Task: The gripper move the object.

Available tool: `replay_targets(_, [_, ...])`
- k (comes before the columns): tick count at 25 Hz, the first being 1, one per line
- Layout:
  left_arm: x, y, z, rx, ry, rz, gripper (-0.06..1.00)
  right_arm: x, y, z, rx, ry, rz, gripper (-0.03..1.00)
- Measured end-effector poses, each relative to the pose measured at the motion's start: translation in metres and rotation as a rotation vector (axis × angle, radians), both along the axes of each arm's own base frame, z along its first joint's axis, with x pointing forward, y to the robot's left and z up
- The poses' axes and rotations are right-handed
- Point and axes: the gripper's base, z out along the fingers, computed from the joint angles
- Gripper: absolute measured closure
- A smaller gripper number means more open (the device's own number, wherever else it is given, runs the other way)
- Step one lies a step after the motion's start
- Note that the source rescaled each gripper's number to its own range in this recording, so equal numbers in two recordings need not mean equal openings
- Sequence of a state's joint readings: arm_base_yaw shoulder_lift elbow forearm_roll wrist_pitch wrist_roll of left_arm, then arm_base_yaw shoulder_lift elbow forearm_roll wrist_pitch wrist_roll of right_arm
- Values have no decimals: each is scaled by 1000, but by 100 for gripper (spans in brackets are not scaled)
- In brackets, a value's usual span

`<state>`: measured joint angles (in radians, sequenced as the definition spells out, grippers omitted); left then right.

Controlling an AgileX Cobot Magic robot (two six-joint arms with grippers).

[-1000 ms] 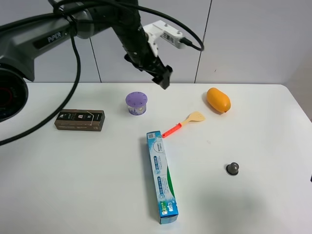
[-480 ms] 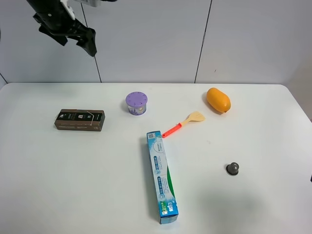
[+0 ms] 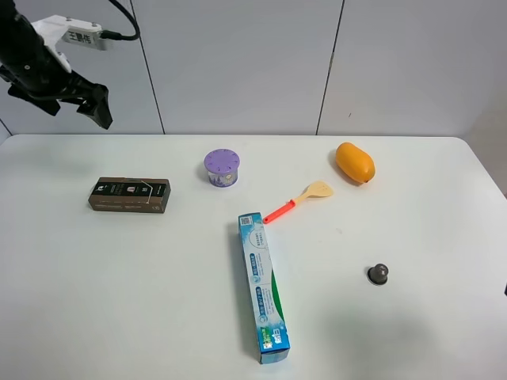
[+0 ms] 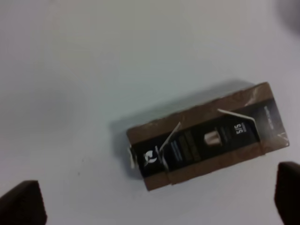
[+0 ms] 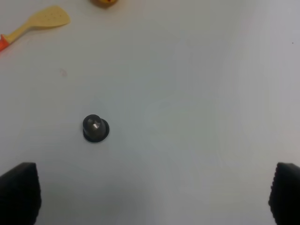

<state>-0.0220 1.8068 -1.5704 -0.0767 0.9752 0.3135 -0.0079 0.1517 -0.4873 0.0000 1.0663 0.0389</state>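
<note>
The toy spatula (image 3: 305, 199), with a pale yellow slotted blade and a red-orange handle, lies flat on the white table (image 3: 412, 332) right of centre, between the mango and the long box. It also shows in the right wrist view (image 5: 37, 21). My left gripper (image 3: 97, 109) hangs high at the far left rear, far from the spatula and empty. In the left wrist view it (image 4: 154, 199) is open above a brown box (image 4: 206, 140). My right gripper (image 5: 152, 194) is open and empty above bare table near a small black knob (image 5: 95, 128).
A brown box (image 3: 129, 195) lies at the left. A purple round container (image 3: 222, 167) stands mid-rear. An orange mango (image 3: 354, 162) lies right of the spatula. A long blue-green box (image 3: 262, 286) lies at the front centre. The black knob (image 3: 378, 274) sits at the right.
My left arm has swung from above the table's rear centre to the far left, and has dropped a little in the last half second. The spatula and other objects have not moved.
</note>
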Motion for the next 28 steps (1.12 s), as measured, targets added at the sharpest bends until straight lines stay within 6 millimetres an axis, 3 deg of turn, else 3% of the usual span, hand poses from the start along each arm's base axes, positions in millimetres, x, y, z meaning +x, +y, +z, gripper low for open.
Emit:
replay_targets(5, [-63,20,30,1,-148,65,-5,0,0,0,0,0,0,-3])
replay_targets(10, [-139,35,59,12,-288,135,-5,0,0,0,0,0,0,-3])
replay_targets(17, [-236,39,81,38,-531,222,-6,0,0,0,0,0,0,-3])
replay_targets(21, [-275,30,73,-14,-572,243,-6,0,0,0,0,0,0,-3])
replay_targets(28, [-322,16,33,-88,-582,244,-6,0,0,0,0,0,0,-3])
